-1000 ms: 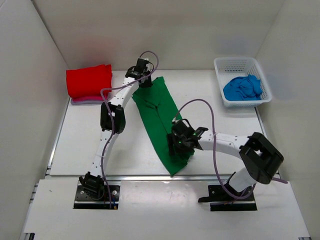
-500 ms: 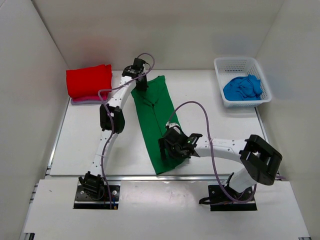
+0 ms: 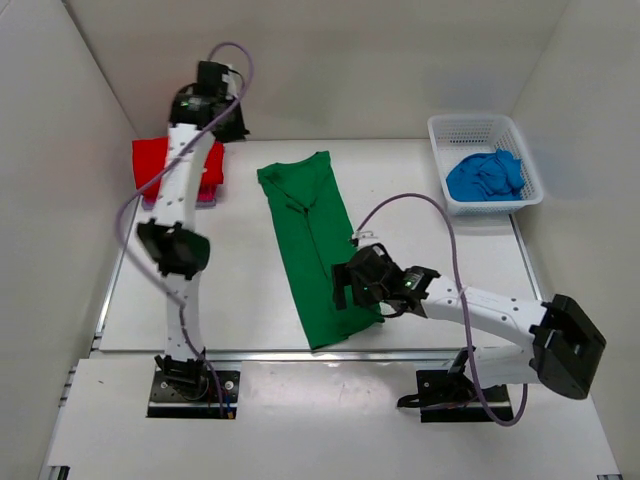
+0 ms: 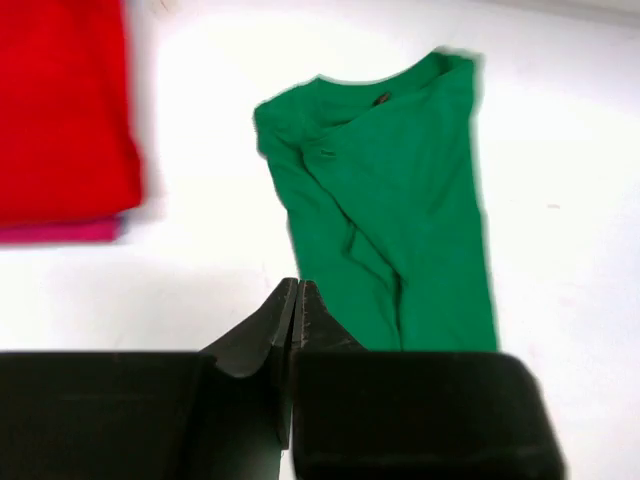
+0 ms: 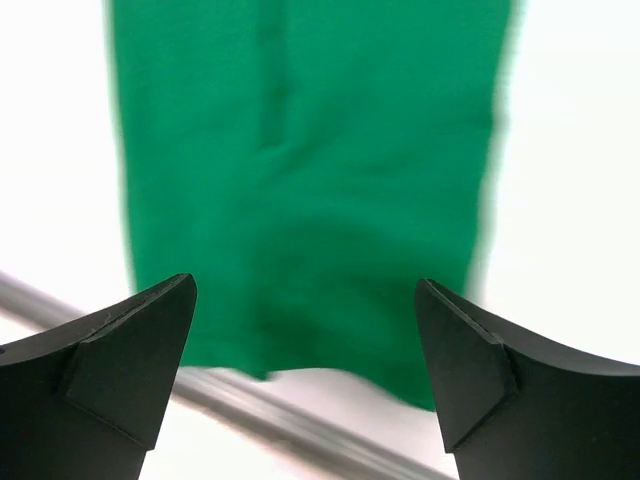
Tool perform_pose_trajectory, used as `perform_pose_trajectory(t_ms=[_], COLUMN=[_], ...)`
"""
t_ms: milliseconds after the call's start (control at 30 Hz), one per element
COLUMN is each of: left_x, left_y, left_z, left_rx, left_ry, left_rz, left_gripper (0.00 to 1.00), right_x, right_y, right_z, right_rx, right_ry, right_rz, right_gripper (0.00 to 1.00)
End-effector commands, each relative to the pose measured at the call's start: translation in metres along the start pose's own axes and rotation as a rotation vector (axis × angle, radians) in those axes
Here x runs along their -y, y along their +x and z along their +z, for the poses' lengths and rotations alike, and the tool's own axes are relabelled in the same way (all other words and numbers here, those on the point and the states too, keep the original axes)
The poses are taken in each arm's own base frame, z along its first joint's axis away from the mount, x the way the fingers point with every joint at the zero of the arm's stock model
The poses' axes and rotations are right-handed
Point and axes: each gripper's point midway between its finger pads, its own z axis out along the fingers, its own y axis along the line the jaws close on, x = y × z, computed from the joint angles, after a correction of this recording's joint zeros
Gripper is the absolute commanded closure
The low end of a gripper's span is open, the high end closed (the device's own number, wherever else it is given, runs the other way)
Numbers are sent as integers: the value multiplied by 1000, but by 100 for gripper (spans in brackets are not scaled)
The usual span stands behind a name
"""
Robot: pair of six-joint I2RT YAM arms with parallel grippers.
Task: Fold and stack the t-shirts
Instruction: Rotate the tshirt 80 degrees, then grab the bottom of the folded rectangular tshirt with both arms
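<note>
The green t-shirt (image 3: 312, 250) (image 4: 390, 220) (image 5: 300, 150) lies flat on the table as a long narrow strip, V-neck at the far end. My left gripper (image 3: 230, 128) (image 4: 298, 287) is shut on nothing, raised at the back left over the folded red t-shirt (image 3: 158, 160) (image 4: 60, 110). That red one rests on a pink t-shirt (image 3: 150, 201) (image 4: 60, 232). My right gripper (image 3: 342, 290) (image 5: 305, 300) stands open just above the green shirt's near right edge, with nothing between its fingers. A crumpled blue t-shirt (image 3: 485, 175) sits in the basket.
The white mesh basket (image 3: 480, 122) stands at the back right. A metal rail (image 5: 280, 410) (image 3: 250, 352) runs along the table's near edge, just past the green shirt's hem. White walls close in the left, back and right sides.
My left gripper has left the green shirt's collar and swung up and back to the left over the red shirt. My right gripper has opened wider and risen a little above the hem.
</note>
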Motion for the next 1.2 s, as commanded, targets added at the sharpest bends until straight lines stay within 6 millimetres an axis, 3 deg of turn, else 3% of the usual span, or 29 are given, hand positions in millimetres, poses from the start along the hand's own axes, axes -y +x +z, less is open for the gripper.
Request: perform_pose_trajectory(t_ms=[0,33,67,100,133,167,200,267,300,367,433,467,567,667,733,833,900,1000,1167], left_x=[-9,-26,-30,-33,-30,-15,-15,4,16,15,21,25,33,43,50,60,66,74,86], left_y=[-29,-18,-12,17,47,60,99,175,199,256,286,302,333,368,383,400,418,444,464], left_z=[-152,-175,-187,-199,-205,-228,-207,-189,-189,-171,-164,-162,-155,-146,-143,-140,-138,-135,-132], left_rx=[184,188,195,157,133,179,97,8,-38,-99,-107,-121,-167,-243,-267,-304,-355,-425,-480], left_ry=[55,47,87,109,119,156,148,253,316,351,397,428,471,479,505,555,561,559,543], left_rz=[0,-20,-35,-36,-10,29,47,31,0,-55,-113,-147,-169,-162,-179,-220,-220,-171,-132], left_gripper=[89,87,84,83,83,83,83,84,84,85,84,83,83,76,66,53,49,48,46], right_x=[46,49,59,67,79,83,91,101,103,107,104,103,93,88,88,83,82,79,73], right_y=[-15,-16,-17,-18,-11,-10,-2,12,17,23,31,33,43,57,65,62,63,67,68], right_z=[-12,-18,-20,-23,-23,-22,-22,-21,-20,-20,-19,-19,-18,-13,-12,-10,-10,-7,-7], right_rx=[68,74,74,72,44,42,19,-5,-3,-6,-30,-36,-55,-95,-110,-102,-107,-123,-135], right_ry=[108,101,115,105,99,87,66,68,68,64,27,25,-33,-68,-77,-97,-104,-114,-122], right_rz=[-5,-21,-6,1,28,42,64,83,80,97,102,101,119,140,150,170,173,182,207], right_gripper=[12,12,12,12,12,13,15,16,19,24,27,36,43,49,49,49,48,47,48])
